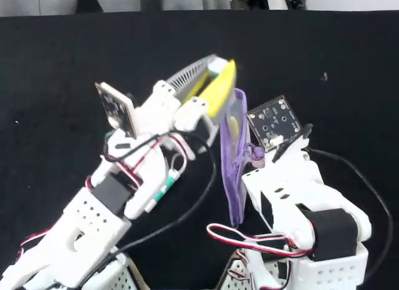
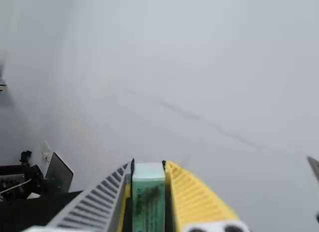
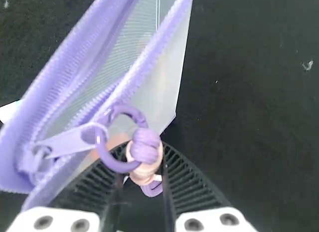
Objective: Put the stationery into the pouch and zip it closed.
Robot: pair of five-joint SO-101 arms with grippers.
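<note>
The pouch (image 3: 149, 67) runs past the right wrist view's edge; the pale thing (image 1: 232, 126) inside is too blurred to name

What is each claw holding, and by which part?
The left claw pinches a mint-green block across its sides; the right claw holds the purple pouch at its zipper-pull end.

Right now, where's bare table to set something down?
The table is bare along the far edge, at far left, and right of the right arm. It is crowded mid-table, where the left gripper with its eraser meets the pouch in the right gripper, and near the arm bases' cables.
</note>
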